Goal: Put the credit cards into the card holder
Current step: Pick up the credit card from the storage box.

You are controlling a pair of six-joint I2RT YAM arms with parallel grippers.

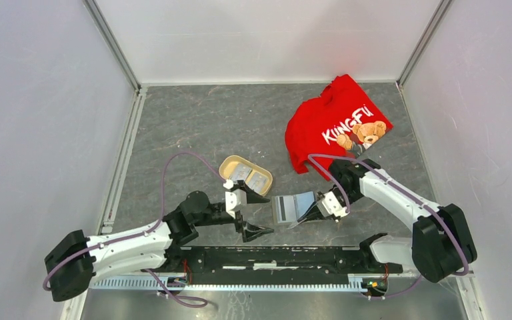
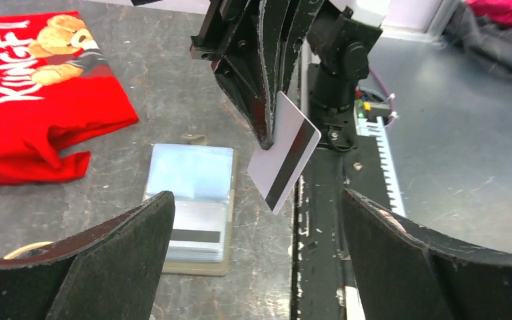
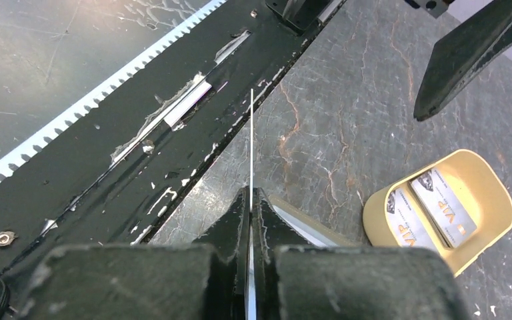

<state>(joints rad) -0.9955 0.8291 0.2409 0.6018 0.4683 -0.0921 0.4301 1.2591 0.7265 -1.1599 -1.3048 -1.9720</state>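
The card holder [image 1: 288, 208] lies open on the table, with pale shiny pockets [image 2: 190, 175] and a striped card in its near pocket. My right gripper [image 1: 311, 214] is shut on a pale credit card [image 2: 285, 160] with a dark stripe and holds it tilted well above the table beside the holder. That card shows edge-on [image 3: 251, 133] in the right wrist view. My left gripper [image 1: 252, 214] stands wide open to the left of the holder, with nothing between its fingers [image 2: 113, 260]. Two more credit cards [image 3: 410, 219] lie in the beige tray [image 1: 228, 163].
A red shirt [image 1: 337, 123] with a bear print lies at the back right, behind the right arm. The black base rail [image 1: 273, 257] runs along the near edge, well below the held card. The beige tray [image 3: 493, 213] sits just behind the left gripper.
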